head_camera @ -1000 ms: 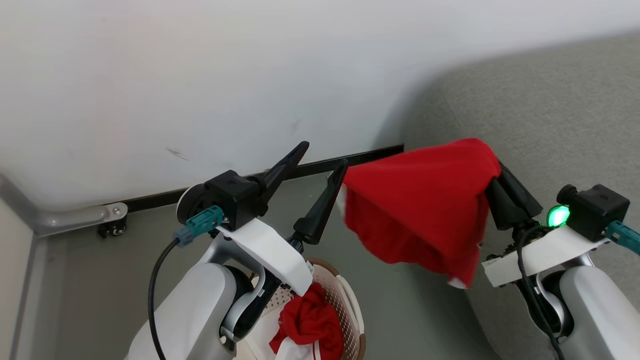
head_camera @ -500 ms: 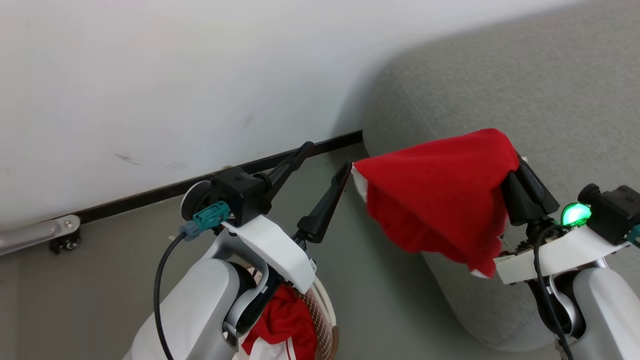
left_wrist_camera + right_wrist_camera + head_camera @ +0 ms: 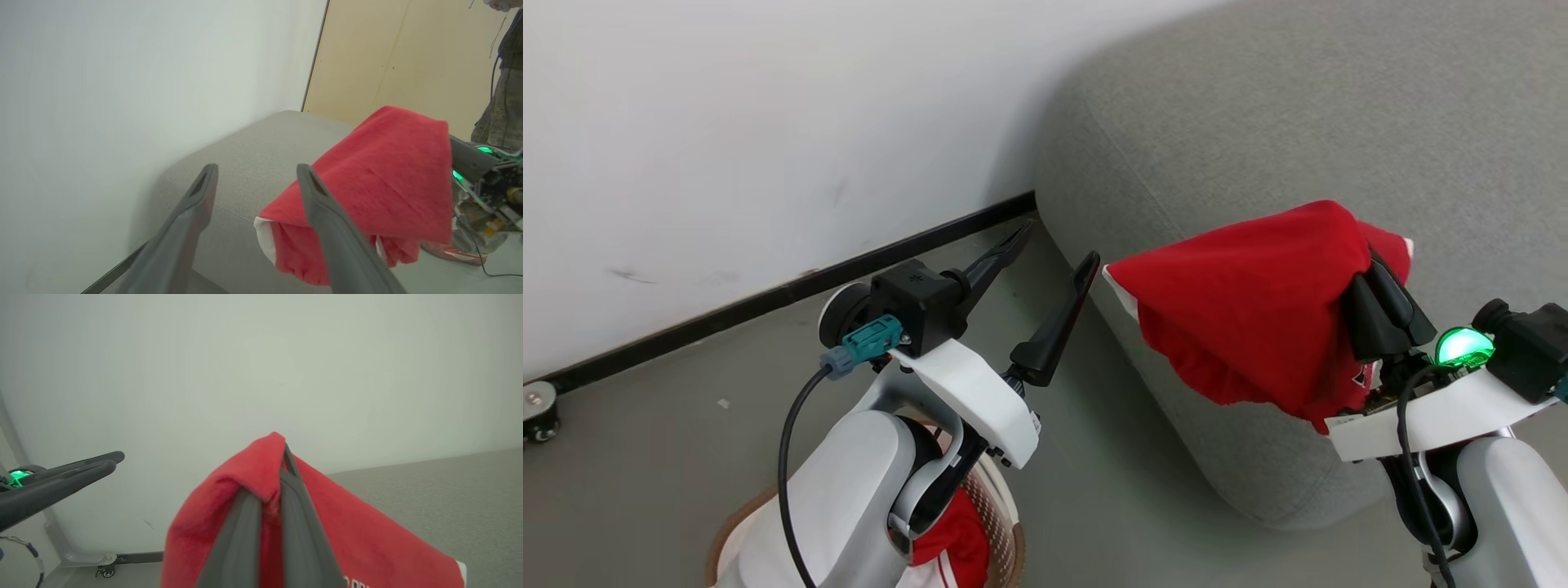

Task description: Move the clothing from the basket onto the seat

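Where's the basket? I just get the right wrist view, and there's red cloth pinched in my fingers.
Observer: On the floor at the bottom of the head view, under the left arm. The basket has more red clothing in it.
Operator: Is my cloth on the sofa?
Observer: No. The head view shows the held garment hanging from the right gripper in the air at the rounded end of the seat.
Operator: Is the other gripper holding something?
Observer: No. The left gripper is open and empty.

Left gripper fingers spread; red clothing (white edge) hangs near grey seat.
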Controlling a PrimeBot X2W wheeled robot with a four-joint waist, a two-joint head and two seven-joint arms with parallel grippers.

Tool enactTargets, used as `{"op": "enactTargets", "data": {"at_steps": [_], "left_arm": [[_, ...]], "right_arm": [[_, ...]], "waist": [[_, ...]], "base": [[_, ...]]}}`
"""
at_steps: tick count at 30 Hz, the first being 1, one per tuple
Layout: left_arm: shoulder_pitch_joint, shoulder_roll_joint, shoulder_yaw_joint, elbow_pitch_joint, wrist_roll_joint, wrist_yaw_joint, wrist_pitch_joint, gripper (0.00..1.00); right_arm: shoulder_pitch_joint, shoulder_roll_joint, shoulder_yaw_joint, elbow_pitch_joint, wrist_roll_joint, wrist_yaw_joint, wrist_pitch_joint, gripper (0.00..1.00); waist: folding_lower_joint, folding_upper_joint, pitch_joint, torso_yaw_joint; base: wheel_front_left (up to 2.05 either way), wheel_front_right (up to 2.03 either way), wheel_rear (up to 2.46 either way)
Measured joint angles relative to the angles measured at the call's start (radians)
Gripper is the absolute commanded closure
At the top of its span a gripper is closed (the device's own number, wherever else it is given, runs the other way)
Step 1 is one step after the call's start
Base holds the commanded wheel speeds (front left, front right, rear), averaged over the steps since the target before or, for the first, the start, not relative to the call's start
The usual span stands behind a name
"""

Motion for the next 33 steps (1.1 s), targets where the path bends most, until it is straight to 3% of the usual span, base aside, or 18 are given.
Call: {"op": "enactTargets", "data": {"at_steps": [20,26,33], "left_arm": [[-0.038,0.026,0.003,0.004,0.027,0.002,0.019,0.00],[-0.038,0.032,0.013,-0.004,0.036,0.023,0.031,0.00],[-0.038,0.052,0.018,-0.028,0.050,0.039,0.049,0.00]], "right_arm": [[-0.015,0.035,-0.018,-0.007,0.008,0.000,0.000,1.00],[-0.086,0.047,-0.043,0.024,0.049,0.000,0.000,1.00],[-0.194,-0.001,-0.071,0.081,0.058,0.000,0.000,1.00]], "waist": [[0.0000,0.0000,0.079,-0.116],[0.0000,0.0000,0.109,-0.129],[0.0000,0.0000,0.152,-0.128]], "base": [[0.00,0.00,0.00],[0.00,0.00,0.00],[0.00,0.00,0.00]]}}
